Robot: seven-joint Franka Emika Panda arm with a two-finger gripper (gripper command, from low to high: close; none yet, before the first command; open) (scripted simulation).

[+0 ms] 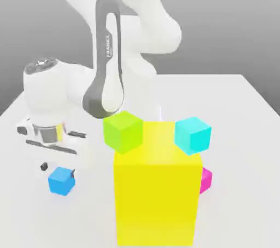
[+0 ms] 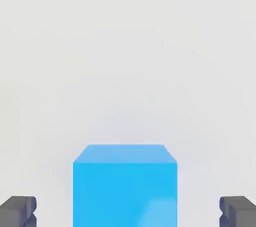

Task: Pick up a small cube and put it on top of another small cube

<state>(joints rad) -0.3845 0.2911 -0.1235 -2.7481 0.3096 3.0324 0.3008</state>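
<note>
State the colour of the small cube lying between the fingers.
Bright blue; the hand view shows it best.

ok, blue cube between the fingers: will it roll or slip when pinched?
Probably not. The blue cube has flat faces and sits square on the table, so rolling is unlikely. The open gripper straddles it; its parallel sides should pinch evenly. It looks rigid.

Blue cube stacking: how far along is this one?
Early. Nothing is stacked yet: the small blue cube sits on the table, apart from the lime-green cube. In hand: the open gripper is low over the blue cube, fingers either side, not closed. Left: grasp, lift, carry over and set it on the green cube.
</note>
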